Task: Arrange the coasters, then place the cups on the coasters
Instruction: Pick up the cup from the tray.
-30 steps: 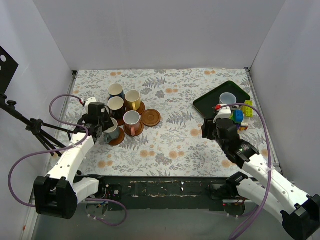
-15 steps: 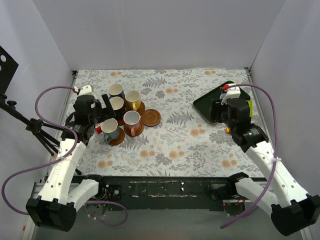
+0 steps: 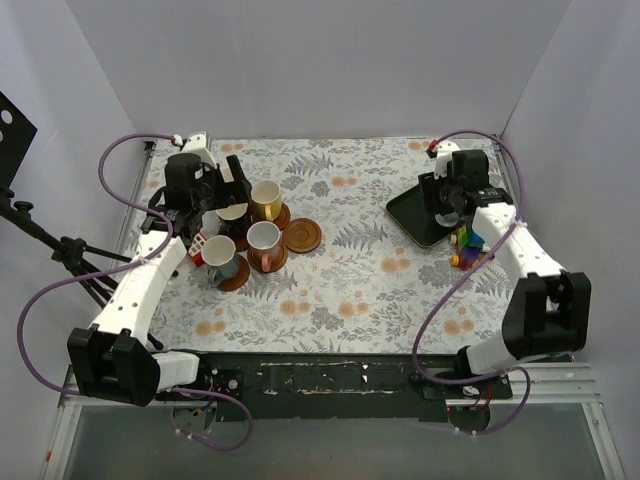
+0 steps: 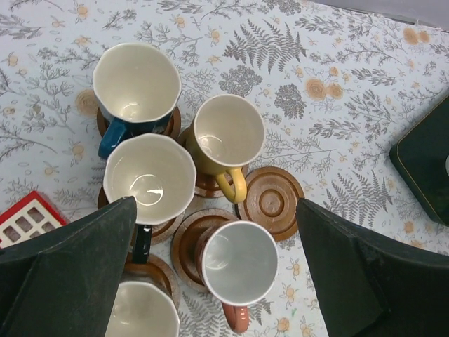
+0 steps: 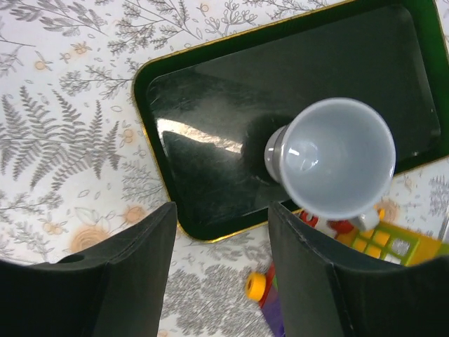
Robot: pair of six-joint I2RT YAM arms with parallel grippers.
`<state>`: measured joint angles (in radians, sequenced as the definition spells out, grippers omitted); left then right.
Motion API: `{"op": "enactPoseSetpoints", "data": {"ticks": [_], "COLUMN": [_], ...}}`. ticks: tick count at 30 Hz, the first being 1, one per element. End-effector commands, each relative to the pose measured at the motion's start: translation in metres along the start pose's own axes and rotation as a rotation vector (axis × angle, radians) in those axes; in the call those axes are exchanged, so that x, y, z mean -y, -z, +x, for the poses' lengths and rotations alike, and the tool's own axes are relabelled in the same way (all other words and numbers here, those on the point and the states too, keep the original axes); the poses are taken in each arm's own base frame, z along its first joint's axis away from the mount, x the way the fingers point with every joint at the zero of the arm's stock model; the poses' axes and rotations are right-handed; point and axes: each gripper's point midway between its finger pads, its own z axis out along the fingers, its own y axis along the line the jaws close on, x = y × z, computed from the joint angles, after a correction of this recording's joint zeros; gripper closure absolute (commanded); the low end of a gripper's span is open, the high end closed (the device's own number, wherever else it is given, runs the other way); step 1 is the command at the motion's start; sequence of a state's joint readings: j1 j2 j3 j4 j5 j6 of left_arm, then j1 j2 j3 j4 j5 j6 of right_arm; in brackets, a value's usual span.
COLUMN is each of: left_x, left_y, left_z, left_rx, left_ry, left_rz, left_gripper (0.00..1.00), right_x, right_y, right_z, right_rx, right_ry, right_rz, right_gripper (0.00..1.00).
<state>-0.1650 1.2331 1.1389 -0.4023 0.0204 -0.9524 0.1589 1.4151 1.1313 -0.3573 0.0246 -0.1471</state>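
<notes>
Table [image 3: 380,300] printed with ferns and flowers. Nearest the arm bases, on the left: light blue cup [image 3: 220,262], upright on a coaster [image 3: 238,281]. One step back, pink cup [image 4: 240,263] on its own coaster, handle pointing to the near edge; just to its right, bare coaster [image 4: 270,202], close against the neighbouring discs. At about the same depth, far across on the right, toy blocks [image 5: 379,242] lying just outside the rim of the dark green tray [image 5: 210,91]. Farther back on the left, dark-handled cup [image 4: 149,179] and yellow cup [image 4: 228,133], side by side, each seated on a coaster, rims nearly touching. On the right, sixth cup [image 5: 330,158], pale grey-blue, sitting on the tray near the rim beside the blocks, well apart from every coaster. Right gripper [image 5: 223,210] poised over that rim, jaws parted, gripping nothing, the cup just beside one finger [image 5: 309,274] and outside the gap. Farthest of the group, dark blue cup [image 4: 137,88] on the last coaster. Left gripper [image 4: 215,209] above the cluster, jaws spread wide, holding nothing, looking down on the five cups.
</notes>
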Motion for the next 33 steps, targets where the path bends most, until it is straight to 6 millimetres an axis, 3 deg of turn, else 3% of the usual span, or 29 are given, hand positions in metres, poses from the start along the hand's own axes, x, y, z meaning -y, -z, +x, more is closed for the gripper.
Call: {"op": "enactPoseSetpoints", "data": {"ticks": [1,9,14,17,19,23,26,33], "left_x": [0.005,-0.007,-0.012,-0.020,-0.024,-0.027,-0.032,-0.041], "left_y": [-0.008,-0.019,-0.026,-0.027,-0.026,-0.028,-0.029,-0.020], "left_z": [-0.025,-0.009,0.000,-0.002,-0.005,-0.006,-0.001,0.000], "left_rx": [0.111,0.118,0.099,0.124,0.142,0.169,0.162,0.181], "left_ry": [-0.049,-0.066,-0.070,-0.077,-0.081,-0.072,-0.066,-0.065], "left_rz": [0.038,0.015,0.008,-0.035,-0.051,-0.054,-0.058,-0.092], "left_gripper": [0.02,0.02,0.02,0.02,0.02,0.02,0.02,0.02], "right_x": [0.019,0.030,0.050,0.058,0.061,0.061,0.060,0.054], "right_y": [-0.019,-0.050,-0.067,-0.074,-0.078,-0.082,-0.086,-0.095], "right_z": [-0.028,-0.011,0.012,0.024,0.031,0.022,0.005,-0.039], "right_rx": [0.018,-0.050,-0.122,-0.169,-0.185,-0.160,-0.128,-0.108], "right_ry": [0.102,0.248,0.266,0.271,0.269,0.257,0.220,0.117], "right_rz": [-0.061,-0.134,-0.065,-0.028,-0.013,-0.011,-0.014,0.037], "right_gripper": [0.39,0.42,0.43,0.49,0.59,0.76,0.98,0.99]}}
